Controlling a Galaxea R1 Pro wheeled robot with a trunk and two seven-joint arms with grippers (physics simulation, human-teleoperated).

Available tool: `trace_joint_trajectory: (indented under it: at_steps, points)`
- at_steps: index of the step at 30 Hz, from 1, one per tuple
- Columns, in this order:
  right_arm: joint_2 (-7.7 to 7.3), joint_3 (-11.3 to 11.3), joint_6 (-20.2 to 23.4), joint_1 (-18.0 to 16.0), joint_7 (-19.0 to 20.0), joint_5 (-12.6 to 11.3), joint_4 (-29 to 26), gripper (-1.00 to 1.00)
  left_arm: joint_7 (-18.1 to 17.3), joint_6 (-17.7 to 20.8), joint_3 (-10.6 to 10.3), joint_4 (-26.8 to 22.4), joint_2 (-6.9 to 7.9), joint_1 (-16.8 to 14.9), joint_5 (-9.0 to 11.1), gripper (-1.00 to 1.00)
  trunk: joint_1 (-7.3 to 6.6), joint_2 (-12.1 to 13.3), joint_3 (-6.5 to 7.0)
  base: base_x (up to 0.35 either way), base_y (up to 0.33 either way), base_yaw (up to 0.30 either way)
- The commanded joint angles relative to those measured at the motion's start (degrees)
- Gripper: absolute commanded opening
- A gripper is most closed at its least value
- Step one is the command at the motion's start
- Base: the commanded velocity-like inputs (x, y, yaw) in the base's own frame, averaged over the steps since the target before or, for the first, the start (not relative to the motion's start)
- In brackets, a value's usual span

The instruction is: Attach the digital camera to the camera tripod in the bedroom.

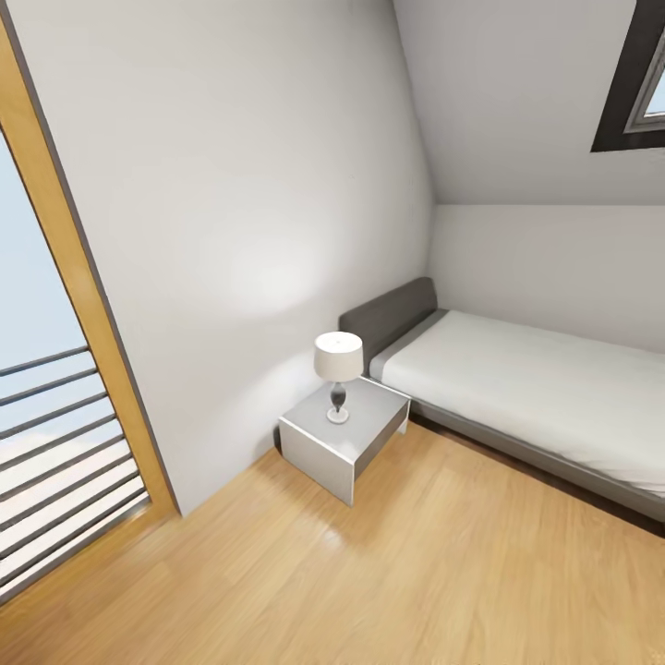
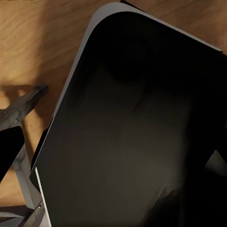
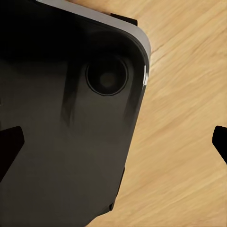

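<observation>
The head view looks forward and down from standing height into a bedroom corner, the nightstand (image 1: 344,441) central and the bed (image 1: 536,388) beyond it. Both wrist views face downward, close above the robot's dark base (image 2: 137,132), sharing the wood floor (image 3: 189,142).

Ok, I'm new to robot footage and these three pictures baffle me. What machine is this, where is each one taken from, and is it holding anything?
It is a simulated wheeled robot with two arms, steered by a person. The big picture comes from its head camera. It shows a corner of the bedroom with a grey bed, a white bedside table carrying a lamp, and a wood floor. The two dark pictures come from a camera on each wrist, looking past what seems to be the robot's own dark body at the floor. In the right wrist view, the right tool has its black fingertips far apart, so it holds nothing.
</observation>
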Motion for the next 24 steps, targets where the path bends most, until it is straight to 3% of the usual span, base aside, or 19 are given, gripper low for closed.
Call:
trace_joint_trajectory:
  at_steps: [1, 16, 24]
  points:
    - [0.03, 0.0, 0.0, 0.0, 0.0, 0.3, 0.0, 1.0, 0.0, -0.1, 0.1, -0.1, 0.0, 0.0, 0.1, 1.0, 0.0, 0.0, -0.05, 0.0, 0.0, -0.115]
    - [0.25, 0.0, 0.0, 0.0, 0.0, 0.2, 0.0, 1.0, 0.0, -0.1, 0.1, -0.1, 0.01, 0.0, 0.1, 1.0, 0.0, 0.0, -0.05, 0.0, 0.0, -0.215]
    - [0.02, 0.0, 0.0, 0.0, 0.0, 0.2, 0.0, 1.0, 0.0, -0.1, 0.1, -0.1, 0.01, 0.0, 0.1, 1.0, 0.0, 0.0, -0.05, 0.0, 0.0, -0.076]
